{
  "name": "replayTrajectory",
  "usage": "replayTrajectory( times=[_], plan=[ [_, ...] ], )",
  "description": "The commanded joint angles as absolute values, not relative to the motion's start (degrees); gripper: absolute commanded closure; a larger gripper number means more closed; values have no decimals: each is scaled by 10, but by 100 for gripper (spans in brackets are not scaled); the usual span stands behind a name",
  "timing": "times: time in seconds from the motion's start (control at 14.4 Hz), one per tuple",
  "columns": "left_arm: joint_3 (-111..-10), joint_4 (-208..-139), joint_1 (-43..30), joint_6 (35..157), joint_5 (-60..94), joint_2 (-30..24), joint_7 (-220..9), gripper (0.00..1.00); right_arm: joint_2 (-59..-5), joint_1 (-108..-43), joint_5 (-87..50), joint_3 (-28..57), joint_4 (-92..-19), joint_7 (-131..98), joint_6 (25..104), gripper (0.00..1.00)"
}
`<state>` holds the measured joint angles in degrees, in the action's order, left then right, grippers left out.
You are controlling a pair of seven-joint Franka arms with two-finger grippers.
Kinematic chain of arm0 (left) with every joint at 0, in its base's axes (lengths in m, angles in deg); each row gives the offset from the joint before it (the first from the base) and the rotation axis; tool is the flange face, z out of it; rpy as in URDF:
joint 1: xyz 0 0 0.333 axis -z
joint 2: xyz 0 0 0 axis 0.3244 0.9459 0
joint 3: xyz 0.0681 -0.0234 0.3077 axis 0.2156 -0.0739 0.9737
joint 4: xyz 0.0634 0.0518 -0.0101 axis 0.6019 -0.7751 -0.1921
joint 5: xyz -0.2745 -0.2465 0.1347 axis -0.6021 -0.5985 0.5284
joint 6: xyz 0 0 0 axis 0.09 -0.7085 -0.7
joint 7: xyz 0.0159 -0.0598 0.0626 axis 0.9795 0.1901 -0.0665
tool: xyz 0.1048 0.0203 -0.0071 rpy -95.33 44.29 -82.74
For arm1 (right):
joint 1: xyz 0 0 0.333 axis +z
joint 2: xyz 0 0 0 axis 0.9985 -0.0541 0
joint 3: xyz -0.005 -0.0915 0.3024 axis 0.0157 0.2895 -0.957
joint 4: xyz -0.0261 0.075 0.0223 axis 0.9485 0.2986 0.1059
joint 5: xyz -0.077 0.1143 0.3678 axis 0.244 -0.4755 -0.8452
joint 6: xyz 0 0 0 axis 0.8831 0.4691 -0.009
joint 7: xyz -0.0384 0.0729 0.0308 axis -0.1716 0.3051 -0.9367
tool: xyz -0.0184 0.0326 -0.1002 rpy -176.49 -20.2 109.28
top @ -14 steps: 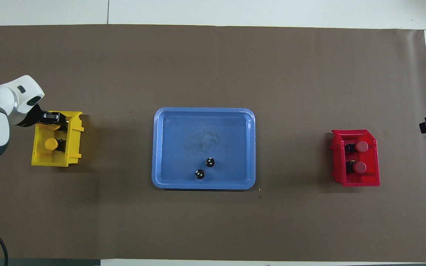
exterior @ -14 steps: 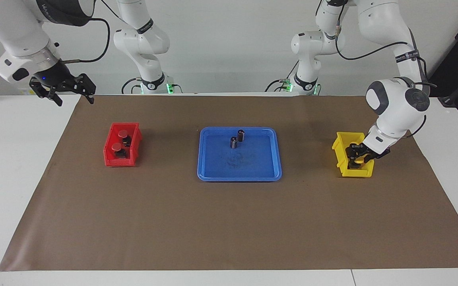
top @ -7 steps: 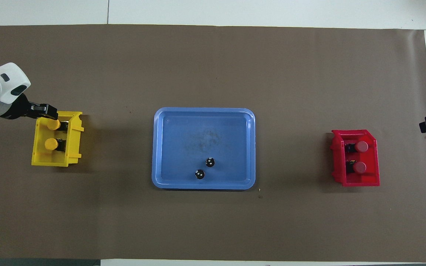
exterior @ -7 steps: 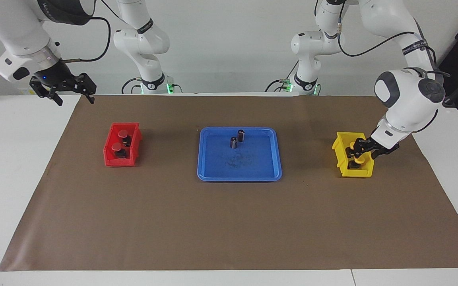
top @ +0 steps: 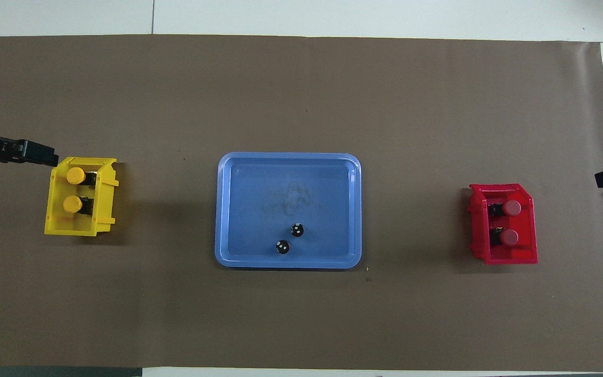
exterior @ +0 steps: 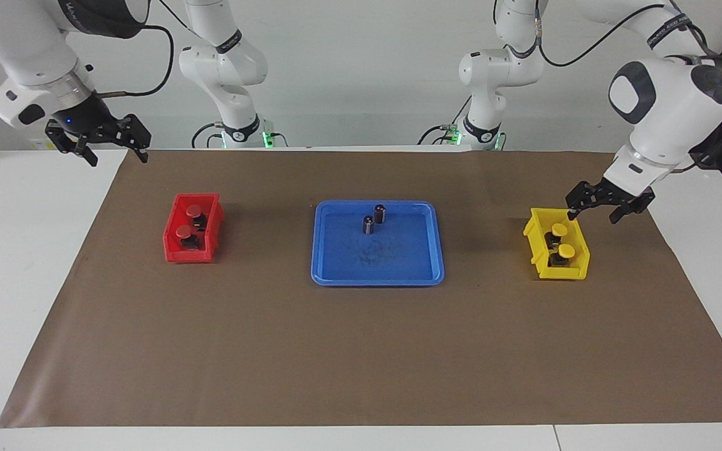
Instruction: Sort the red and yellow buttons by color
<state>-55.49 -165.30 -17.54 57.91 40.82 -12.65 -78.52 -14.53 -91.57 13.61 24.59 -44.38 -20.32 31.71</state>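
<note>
Two yellow buttons (exterior: pixel 559 230) (exterior: pixel 566 250) lie in the yellow bin (exterior: pixel 565 272) at the left arm's end of the table; from overhead the same yellow buttons (top: pixel 75 175) (top: pixel 73 203) show one above the other in the picture. My left gripper (exterior: pixel 591 216) hangs open and empty high above the bin's end farthest from the robots, and from overhead the left gripper (top: pixel 45 156) sits at that end. Two red buttons (exterior: pixel 193 211) (exterior: pixel 184 232) rest in the red bin (exterior: pixel 188 255). My right gripper (exterior: pixel 118 156) waits open, raised high by the middle of the mat's short edge, beyond the red bin.
A blue tray (exterior: pixel 376 280) in the middle holds two dark cylinders (exterior: pixel 380 213) (exterior: pixel 368 224) without coloured caps, standing in its half nearer the robots. Brown mat (exterior: pixel 361 351) covers the table between the bins and tray.
My left gripper opened, let go of a yellow button inside the yellow bin, and rose almost straight up from it. The right arm barely moved.
</note>
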Motion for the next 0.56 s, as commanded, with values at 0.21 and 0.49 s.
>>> replayTrajectory(
  times=[0.21,0.49],
  plan=[
    [-553,-1545,-155,459,405,-126,-811,0,-147,-914,134,246,-435,-199,309,0],
    [-553,-1533,-155,453,410,-123,-809,0,-147,-912,134,246,-435,-199,308,0]
  ],
)
